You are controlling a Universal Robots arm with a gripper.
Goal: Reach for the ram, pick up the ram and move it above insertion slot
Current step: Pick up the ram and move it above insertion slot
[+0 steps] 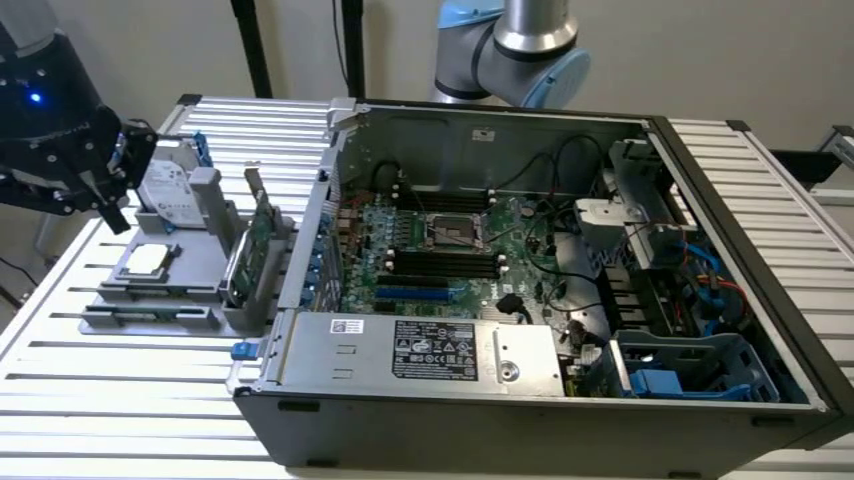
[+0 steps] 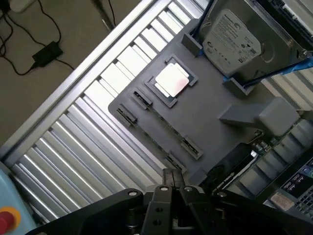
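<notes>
Little margin here — my closed, empty pincer (image 2: 172, 181) must open and square up along the thin memory stick (image 1: 150, 312).

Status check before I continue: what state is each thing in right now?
Computer case, open, side panel off.
CPU, flat in a recess of the gray fixture.
Hard drive, standing in its holder on the fixture.
Expansion card, upright on edge.
Gripper, above the fixture.
</notes>
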